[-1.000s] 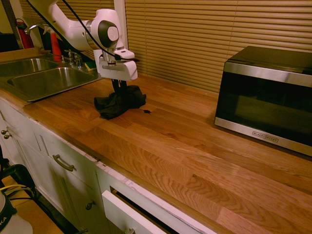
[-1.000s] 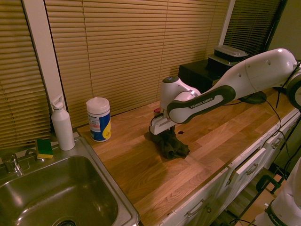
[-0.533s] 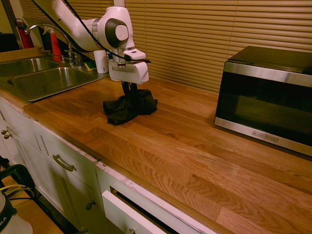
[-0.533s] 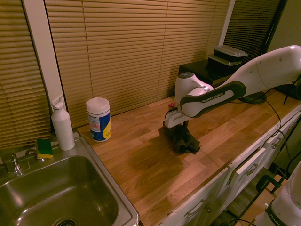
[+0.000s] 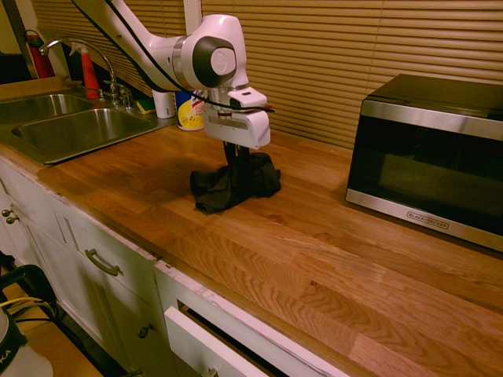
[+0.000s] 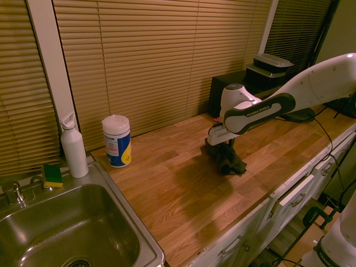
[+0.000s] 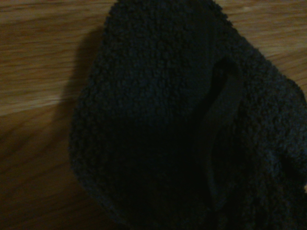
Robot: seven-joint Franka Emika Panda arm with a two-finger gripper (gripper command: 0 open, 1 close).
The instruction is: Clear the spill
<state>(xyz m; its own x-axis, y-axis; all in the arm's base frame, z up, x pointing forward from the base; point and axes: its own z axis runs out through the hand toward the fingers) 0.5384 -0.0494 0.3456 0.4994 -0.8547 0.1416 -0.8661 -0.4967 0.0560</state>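
The end effector (image 5: 237, 166) points down, its fingers clamped on the bunched black cloth (image 5: 236, 185), which rests on the wooden worktop (image 5: 314, 259). In the first exterior view, the microwave (image 5: 432, 157) stands at about three o'clock from the cloth and the sink (image 5: 78, 129) at ten o'clock. The spill's place cannot be told.

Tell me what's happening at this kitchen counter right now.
The robot arm's gripper has its fingers down in a bunched black cloth, which rests on the wooden counter between the sink and the microwave. It looks like it is using the cloth as a wipe. No spill shows in the current views; some could be hidden beneath the cloth. The wipes canister stands by the sink.
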